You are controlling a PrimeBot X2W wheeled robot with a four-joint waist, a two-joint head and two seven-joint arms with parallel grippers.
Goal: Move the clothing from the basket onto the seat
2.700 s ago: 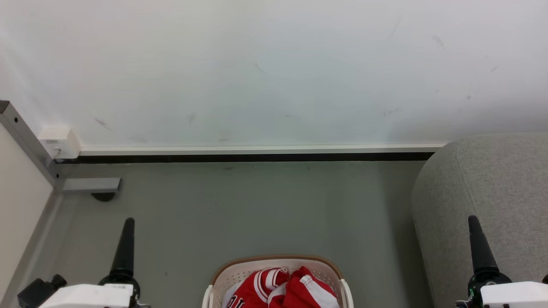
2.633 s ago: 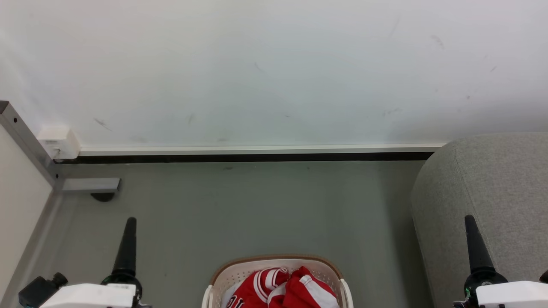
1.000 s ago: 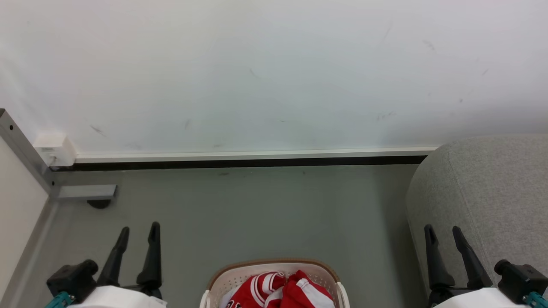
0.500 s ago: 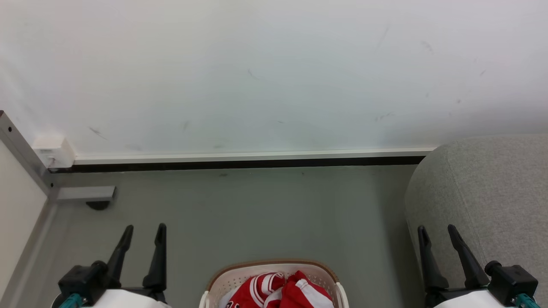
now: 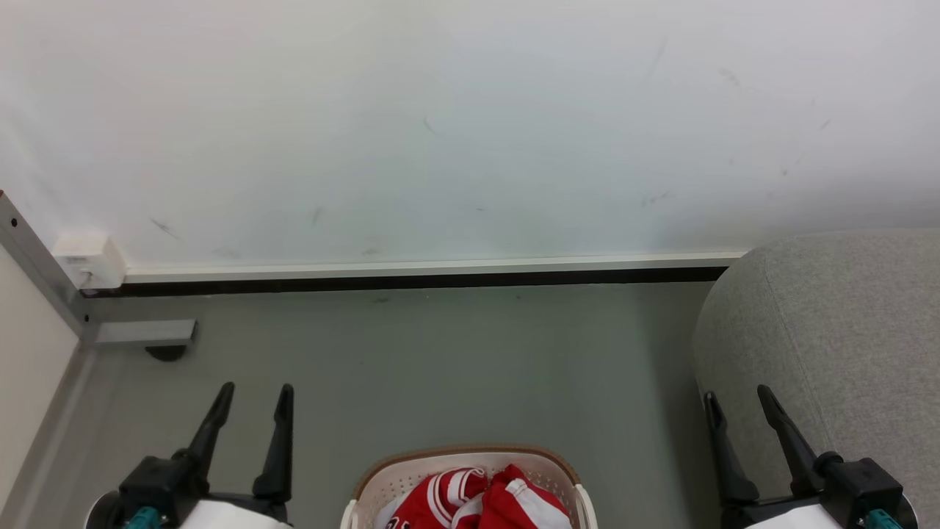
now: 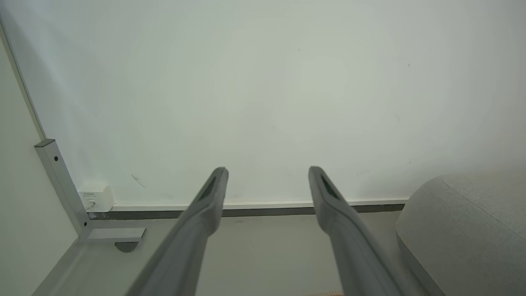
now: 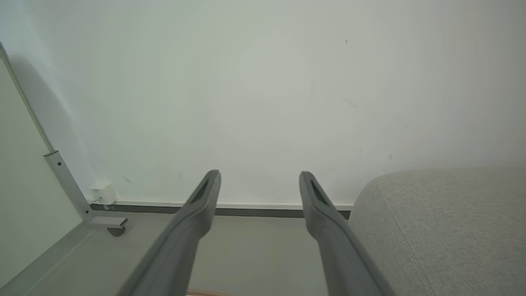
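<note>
Head view, L to R: left gripper (image 5: 257, 387), jaws apart, empty; jersey (image 5: 470, 499) bunched in basket (image 5: 463, 450), bottom centre; right gripper (image 5: 736, 393), jaws apart, empty, beside sofa (image 5: 830, 316). Wrist views add fingers (image 6: 205, 205) close up vs white wall (image 6: 263, 82), w/ metal post (image 6: 61, 185).

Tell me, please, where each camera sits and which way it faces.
Head view: on the head, facing forward and down at basket, clothing, floor; left gripper and right gripper show, open.
Left wrist view: on that wrist, facing the wall along its fingers.
Right wrist view: likewise, along its fingers.
Both wrist views share the seat.
</note>
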